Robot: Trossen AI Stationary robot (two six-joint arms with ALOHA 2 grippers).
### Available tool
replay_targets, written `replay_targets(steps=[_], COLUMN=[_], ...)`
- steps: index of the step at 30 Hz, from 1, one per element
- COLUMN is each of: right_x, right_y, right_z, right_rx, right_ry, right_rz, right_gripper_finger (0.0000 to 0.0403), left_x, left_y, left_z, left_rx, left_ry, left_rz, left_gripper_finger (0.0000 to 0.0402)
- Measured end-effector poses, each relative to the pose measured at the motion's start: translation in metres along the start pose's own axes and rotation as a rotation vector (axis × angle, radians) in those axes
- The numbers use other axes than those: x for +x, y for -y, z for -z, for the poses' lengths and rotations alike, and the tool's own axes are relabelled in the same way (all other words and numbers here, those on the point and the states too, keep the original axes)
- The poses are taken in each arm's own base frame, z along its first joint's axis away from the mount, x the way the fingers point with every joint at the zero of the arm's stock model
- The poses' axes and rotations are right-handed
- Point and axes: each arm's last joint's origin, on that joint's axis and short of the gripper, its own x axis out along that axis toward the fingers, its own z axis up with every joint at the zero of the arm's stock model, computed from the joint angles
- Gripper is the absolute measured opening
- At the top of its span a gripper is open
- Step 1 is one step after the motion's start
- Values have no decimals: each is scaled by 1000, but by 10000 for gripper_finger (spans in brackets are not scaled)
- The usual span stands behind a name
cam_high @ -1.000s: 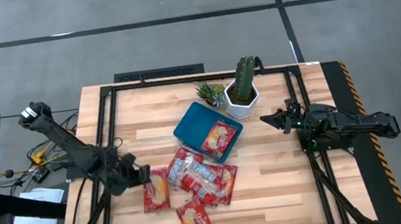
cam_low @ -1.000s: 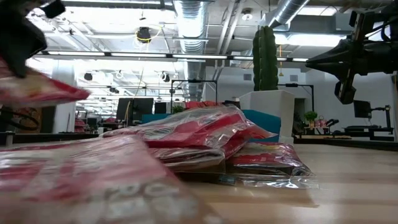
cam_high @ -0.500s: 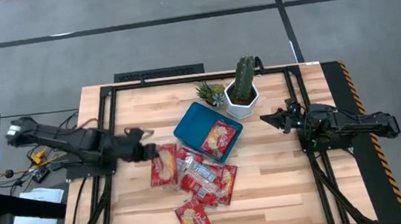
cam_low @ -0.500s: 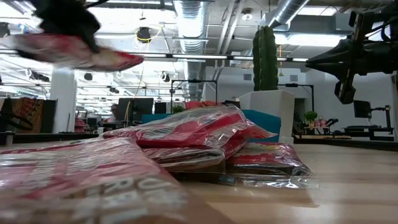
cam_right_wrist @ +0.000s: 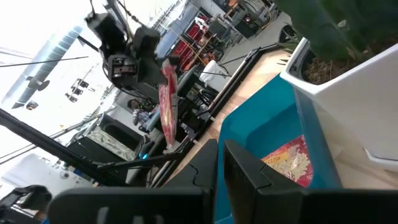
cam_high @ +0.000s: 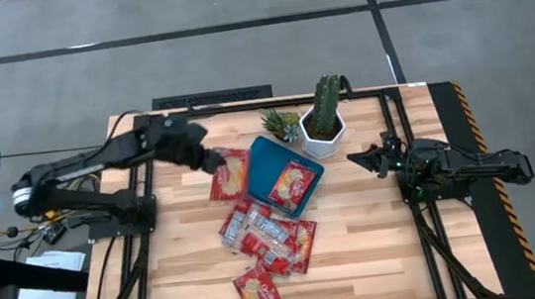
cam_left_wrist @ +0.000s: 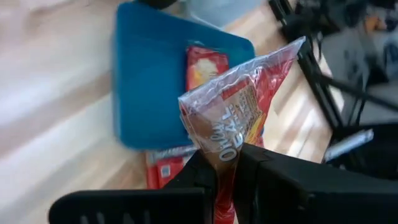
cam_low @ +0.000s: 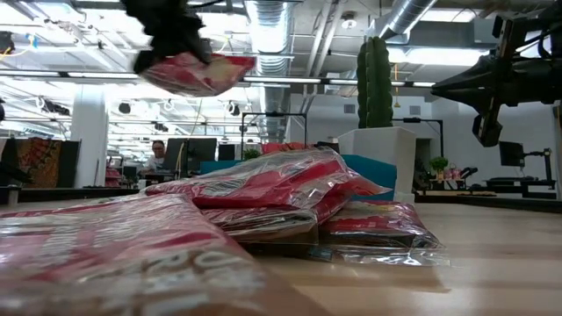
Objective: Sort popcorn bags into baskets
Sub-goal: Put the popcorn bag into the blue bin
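Observation:
My left gripper (cam_high: 211, 160) is above the table just left of the teal-blue tray (cam_high: 255, 171), shut on one red popcorn bag (cam_high: 231, 173). The low view shows that bag (cam_low: 198, 72) high in the air under the gripper (cam_low: 167, 31). One bag (cam_high: 293, 184) lies flat in the tray. Several more bags (cam_high: 268, 234) lie in a heap on the wood near the tray, and one (cam_high: 261, 295) lies alone by the near edge. My right gripper (cam_high: 363, 157) waits, part open, right of the white cactus pot (cam_high: 323, 136). My left gripper (cam_left_wrist: 225, 171) pinches the red bag by its side edge between the two fingers. The fingers come from the table's left, slanting down. The bag is lifted clear and sticks out past the fingertips toward the tray, tilted.
A tall cactus (cam_high: 326, 101) in the white pot and a small succulent (cam_high: 281, 123) stand at the tray's far side. Black frame rails (cam_high: 145, 172) run along the table's left and right sides. Bare wood lies on the right half of the table (cam_high: 366, 229).
My left gripper, shut on the bag throughout, has risen and swung from the near-left side beside the heap toward the far edge and right, up to the tray's left side. The bag was already in the air and has gone higher. The right arm kept still.

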Motion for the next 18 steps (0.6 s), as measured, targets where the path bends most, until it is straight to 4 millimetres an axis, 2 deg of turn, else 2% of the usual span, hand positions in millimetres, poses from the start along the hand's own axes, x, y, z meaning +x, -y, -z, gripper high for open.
replay_targets(steps=[6,12,15,18], right_x=[0,0,0,0], right_y=[0,0,0,0], right_z=[0,0,0,0], right_rx=[3,3,3,3], right_ry=[0,0,0,0], right_rz=[1,0,1,0], right_gripper_finger=[52,52,52,52], left_x=[39,87,110,127], left_y=[1,2,-4,-13], left_z=[-51,-99,-107,-105], left_rx=[223,367,387,369], left_ry=[-96,-134,-197,-247], left_rz=[-80,-45,-48,-46], left_gripper_finger=[4,4,4,4])
